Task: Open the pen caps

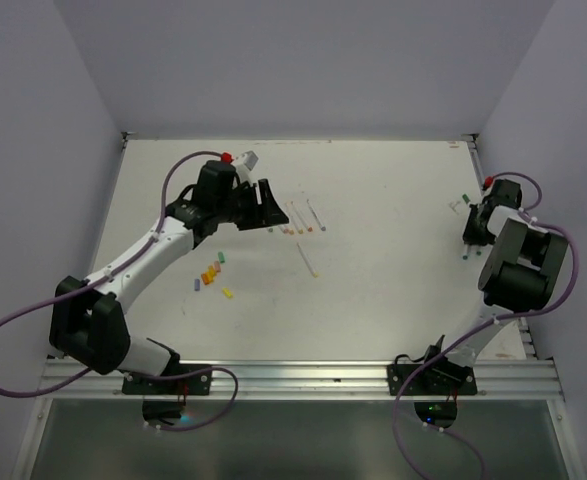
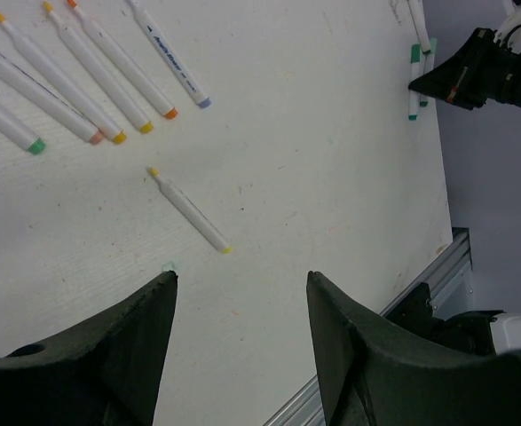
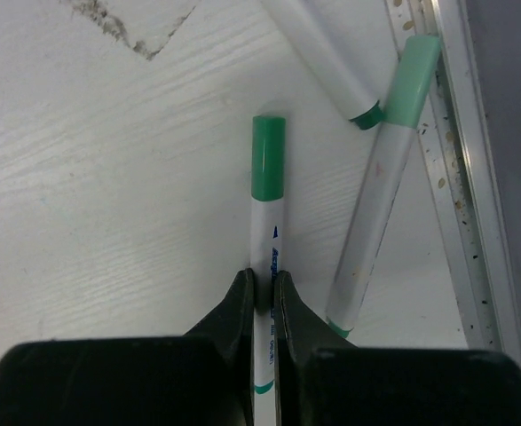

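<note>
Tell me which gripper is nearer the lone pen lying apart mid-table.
Left. The left gripper, fingers open, hovers close by the lone pen; the right gripper is far off at the right edge of the table, shut on a green-capped pen.

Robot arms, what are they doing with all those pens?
They are pulling caps off marker pens. The right hand is pinched shut on a white pen near the right edge of the table. Its green cap is on. The left hand is open, hovering by a row of pens. A few loose caps lie on the left side.
</note>
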Tool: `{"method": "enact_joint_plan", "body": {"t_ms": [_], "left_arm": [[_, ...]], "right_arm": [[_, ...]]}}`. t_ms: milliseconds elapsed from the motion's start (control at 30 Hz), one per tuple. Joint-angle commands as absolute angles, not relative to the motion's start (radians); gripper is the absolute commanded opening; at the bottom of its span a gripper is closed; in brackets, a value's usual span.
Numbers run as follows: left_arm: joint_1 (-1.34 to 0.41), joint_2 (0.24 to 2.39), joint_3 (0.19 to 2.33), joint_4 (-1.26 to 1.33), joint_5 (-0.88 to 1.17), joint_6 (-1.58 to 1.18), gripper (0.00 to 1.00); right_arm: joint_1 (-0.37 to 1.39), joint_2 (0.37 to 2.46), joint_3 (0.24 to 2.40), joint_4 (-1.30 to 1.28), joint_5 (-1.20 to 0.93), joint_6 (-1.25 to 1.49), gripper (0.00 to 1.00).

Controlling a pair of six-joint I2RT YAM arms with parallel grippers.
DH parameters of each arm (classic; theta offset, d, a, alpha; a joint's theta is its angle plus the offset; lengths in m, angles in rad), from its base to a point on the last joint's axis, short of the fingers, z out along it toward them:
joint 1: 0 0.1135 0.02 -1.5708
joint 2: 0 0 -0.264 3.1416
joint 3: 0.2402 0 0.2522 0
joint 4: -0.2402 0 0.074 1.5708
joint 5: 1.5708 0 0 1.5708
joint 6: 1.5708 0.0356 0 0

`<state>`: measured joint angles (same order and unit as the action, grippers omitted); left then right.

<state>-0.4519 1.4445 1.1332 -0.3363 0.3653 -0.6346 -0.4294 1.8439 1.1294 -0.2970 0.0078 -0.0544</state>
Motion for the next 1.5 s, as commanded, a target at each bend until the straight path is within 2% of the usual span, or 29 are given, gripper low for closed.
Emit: {"method": "enact_joint_plan", "body": {"t_ms": [0,200,267,367,433,600,700,867,1033,1467], "left_arm": [[-0.442,1.375,1.098,-0.334,0.403,-0.629,0.63],[-0.41,1.368,1.121,-0.391,0.449,-0.675,0.61],[-0.388,1.377,1.126,-0.391,0.518,-0.737,0.6],[-0.344,1.399,1.12,-0.368,0.601,-0.828,0.58],[-0.339,1.41,1.112,-0.327,0.652,-0.866,0.56],[-0.333,1.407,1.135,-0.284,0.638,-0.842,0.56],[-0.324,1.414,1.184,-0.314,0.624,-0.801,0.55],[-0.324,1.398,1.157,-0.279,0.592,-0.846,0.55],[-0.324,1.41,1.094,-0.195,0.623,-0.93,0.54],[-0.327,1.443,1.091,-0.268,0.589,-0.923,0.54]], "right_arm": [[-0.385,1.783,1.111,-0.413,0.076,-0.063,0.0],[-0.238,1.539,1.193,-0.56,0.144,0.067,0.0],[-0.126,1.488,1.238,-0.656,0.155,0.103,0.0],[0.026,1.451,1.29,-0.75,0.025,0.193,0.0],[0.115,1.468,1.313,-0.796,-0.157,0.241,0.0],[0.41,1.457,1.322,-0.793,-0.297,0.311,0.0],[0.51,1.447,1.31,-0.744,-0.376,0.351,0.0],[0.56,1.466,1.281,-0.618,-0.478,0.437,0.0],[0.644,1.531,1.338,-0.576,-0.462,0.452,0.0],[0.657,1.574,1.374,-0.494,-0.468,0.503,0.0]]}}
